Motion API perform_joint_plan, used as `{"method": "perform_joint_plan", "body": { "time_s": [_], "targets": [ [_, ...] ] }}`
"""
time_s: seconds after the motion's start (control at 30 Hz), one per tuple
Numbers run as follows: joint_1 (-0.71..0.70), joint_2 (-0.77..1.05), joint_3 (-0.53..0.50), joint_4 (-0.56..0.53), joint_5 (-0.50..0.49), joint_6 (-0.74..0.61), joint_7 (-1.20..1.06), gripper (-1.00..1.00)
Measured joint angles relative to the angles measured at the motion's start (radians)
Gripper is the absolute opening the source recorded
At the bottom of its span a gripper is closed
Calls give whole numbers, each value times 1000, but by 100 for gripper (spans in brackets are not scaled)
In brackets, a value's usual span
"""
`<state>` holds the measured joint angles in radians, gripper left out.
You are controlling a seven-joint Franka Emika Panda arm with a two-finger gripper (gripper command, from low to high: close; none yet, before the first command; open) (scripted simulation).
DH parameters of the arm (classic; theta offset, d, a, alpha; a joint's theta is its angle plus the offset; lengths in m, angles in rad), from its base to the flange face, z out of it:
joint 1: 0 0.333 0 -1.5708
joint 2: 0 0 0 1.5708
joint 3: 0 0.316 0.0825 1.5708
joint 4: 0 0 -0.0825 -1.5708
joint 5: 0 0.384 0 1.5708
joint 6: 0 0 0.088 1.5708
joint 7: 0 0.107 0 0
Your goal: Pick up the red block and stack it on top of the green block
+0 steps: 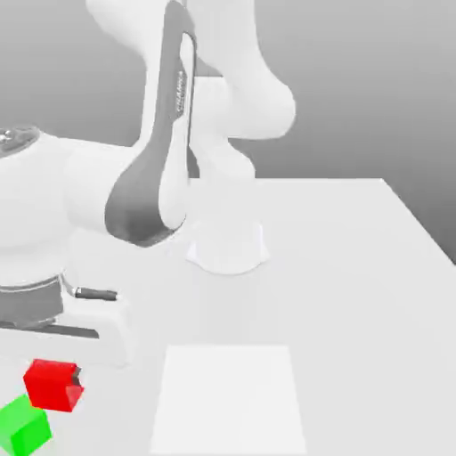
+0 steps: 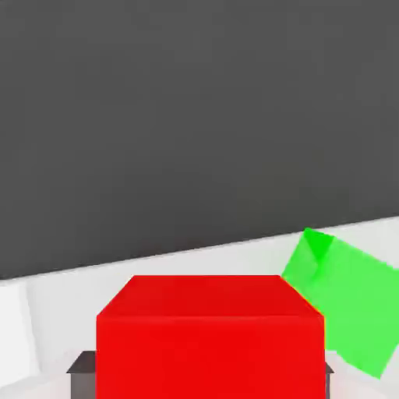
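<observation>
Our tool (image 2: pixel 210 376) grips the red block (image 2: pixel 210 354) by two opposite sides, leaving its underside free for stacking; the green block (image 2: pixel 347 300) sits beside it, near the edge of the bench (image 2: pixel 156 273)

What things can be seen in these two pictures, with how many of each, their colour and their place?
Red block: one, bright red, held in the pincer; beside the green block in the exterior view.
Green block: one, bright green, at the exterior view's lower left.
Table: one, pale grey to white, below the arm.
White square patch: one, white, on the table, low and near the middle of the exterior view.
Robot arm: one, white with grey parts, above the table.
Pincer: one, dark pads, shut on the red block.
</observation>
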<state>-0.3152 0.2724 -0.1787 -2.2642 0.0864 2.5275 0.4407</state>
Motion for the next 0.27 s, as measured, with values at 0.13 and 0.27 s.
{"method": "perform_joint_plan", "body": {
  "time_s": [0.13,0.27],
  "targets": [
    [-37,117,15,20,42,98,-44,-100],
    [-41,136,19,22,48,115,-49,100]
  ]
}}
